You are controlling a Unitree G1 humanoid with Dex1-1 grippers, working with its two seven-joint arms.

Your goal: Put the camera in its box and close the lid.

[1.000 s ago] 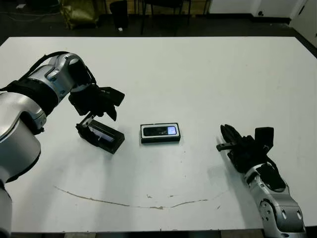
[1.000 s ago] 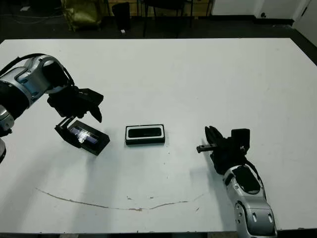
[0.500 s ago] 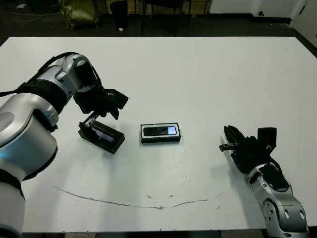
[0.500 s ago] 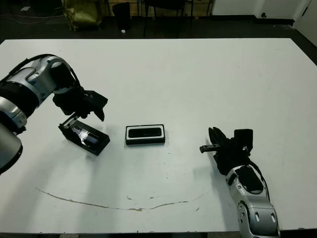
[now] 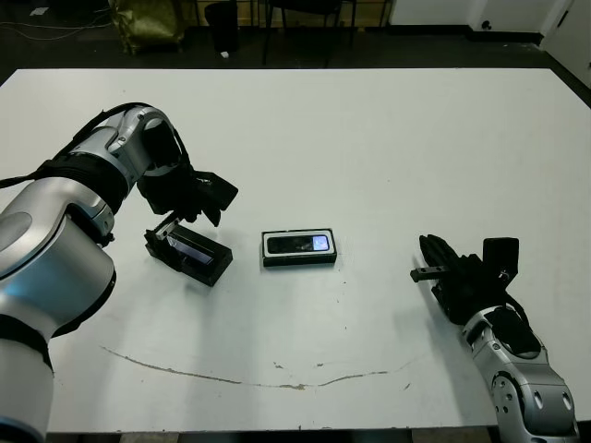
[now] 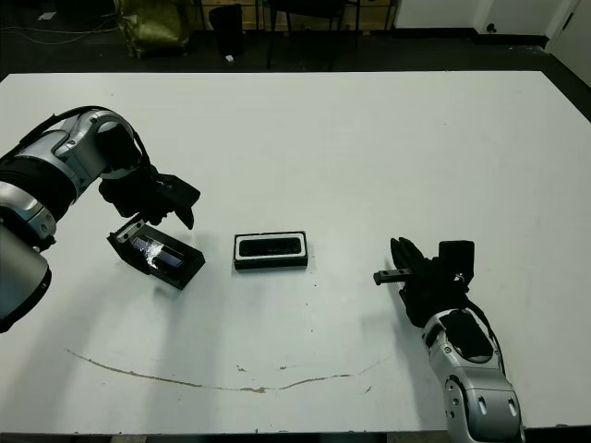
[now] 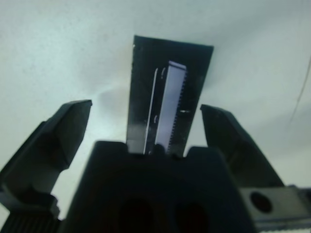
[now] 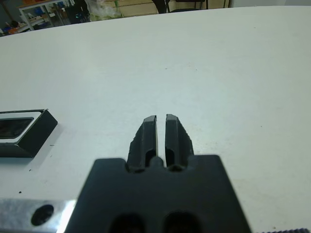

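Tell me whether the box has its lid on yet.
Not on. The box lies open at the table's middle, the camera showing inside, while the lid lies apart to its left, below the open left gripper.

White table (image 5: 388,138) filling most of the view, marked near its front edge by a thin brownish wavy line (image 5: 240,377). Beyond the far edge, dark floor (image 5: 65,51), an olive-yellow bag (image 5: 146,22) and black chair legs (image 5: 300,28). Pale wall at far right (image 5: 565,37). Blurred shelving (image 8: 43,9) in the distance.
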